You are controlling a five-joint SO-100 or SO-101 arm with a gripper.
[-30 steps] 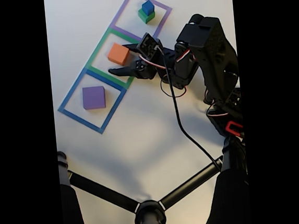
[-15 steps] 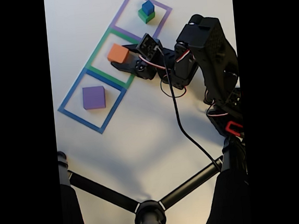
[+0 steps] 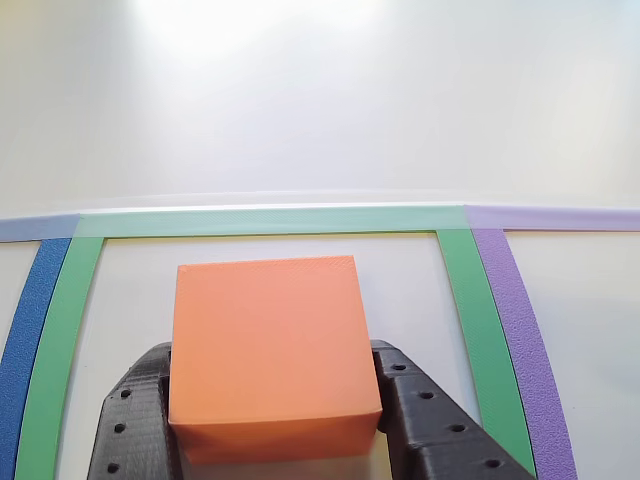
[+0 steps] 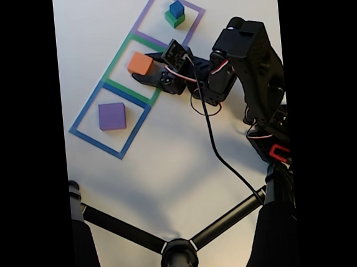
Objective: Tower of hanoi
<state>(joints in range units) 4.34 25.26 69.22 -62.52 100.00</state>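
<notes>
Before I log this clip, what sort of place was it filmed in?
Probably a hobby or lab tabletop set up for a block-sorting demo: a plain white table with three taped squares, coloured blocks such as the orange block, and a small black arm with its fingers around that block.

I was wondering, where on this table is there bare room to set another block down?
The white table below the blue square and left of the arm lies bare. Inside that square, only a rim around the purple block is free. The green square is crowded: the gripper straddles the orange block. The purple square holds a blue-on-green stack.
</notes>
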